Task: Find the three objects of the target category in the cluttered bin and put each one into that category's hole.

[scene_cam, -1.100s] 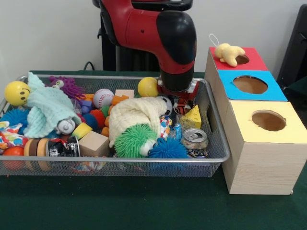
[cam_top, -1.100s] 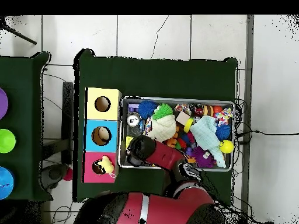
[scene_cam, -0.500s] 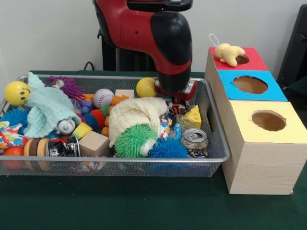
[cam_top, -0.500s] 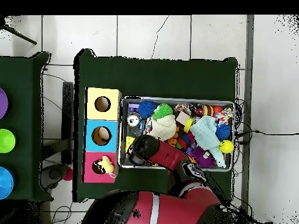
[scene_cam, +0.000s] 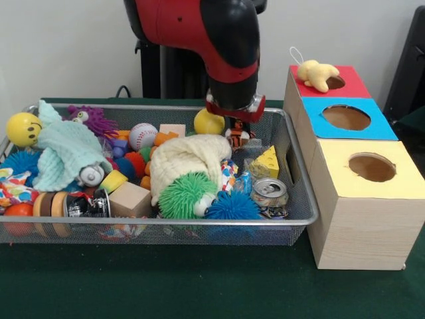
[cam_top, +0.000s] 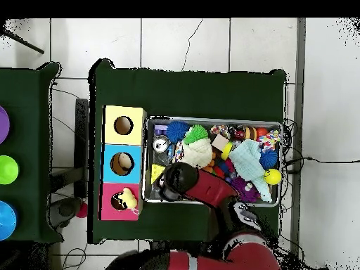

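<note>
In the front view my gripper (scene_cam: 236,137) hangs just above the right rear part of the wire bin (scene_cam: 300,178). It is shut on a small orange, black and white striped plush toy (scene_cam: 234,138), which is clear of the clutter. A yellow plush toy (scene_cam: 316,73) lies on the red box (scene_cam: 350,86) at the edge of its hole, and shows from above as the yellow plush (cam_top: 126,199). The arm (cam_top: 184,181) partly hides the gripper in the overhead view. A cream knitted plush (scene_cam: 187,158) lies mid-bin.
Blue box (scene_cam: 375,127) and yellow box (scene_cam: 398,181) stand in a row in front of the red one, right of the bin. In the bin: cheese wedge (scene_cam: 268,161), crushed can (scene_cam: 269,193), yellow ball (scene_cam: 208,121), green spiky ball (scene_cam: 184,194), wooden block (scene_cam: 129,199), mint cloth toy (scene_cam: 66,149).
The gripper has risen out of the bin's right rear corner and shifted slightly left, carrying the striped toy up with it. The clutter has stayed put.
</note>
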Controlling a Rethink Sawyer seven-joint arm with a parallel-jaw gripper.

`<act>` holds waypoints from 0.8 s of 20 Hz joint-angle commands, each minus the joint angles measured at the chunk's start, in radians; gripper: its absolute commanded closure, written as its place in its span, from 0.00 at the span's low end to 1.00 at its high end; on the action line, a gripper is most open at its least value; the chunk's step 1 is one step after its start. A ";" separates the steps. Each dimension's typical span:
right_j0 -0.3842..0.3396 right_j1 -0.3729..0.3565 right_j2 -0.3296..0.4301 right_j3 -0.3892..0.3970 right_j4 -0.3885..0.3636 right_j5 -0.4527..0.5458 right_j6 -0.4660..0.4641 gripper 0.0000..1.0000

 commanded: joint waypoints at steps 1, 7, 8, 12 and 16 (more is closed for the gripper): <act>-0.038 -0.181 -0.013 0.011 -0.032 0.247 0.069 1.00; -0.049 -0.242 -0.005 -0.017 -0.043 0.398 0.051 1.00; -0.051 -0.244 -0.002 -0.016 -0.041 0.403 0.052 1.00; -0.070 -0.237 0.033 -0.013 -0.009 0.433 0.058 1.00; -0.089 -0.214 0.090 0.048 0.082 0.427 0.080 1.00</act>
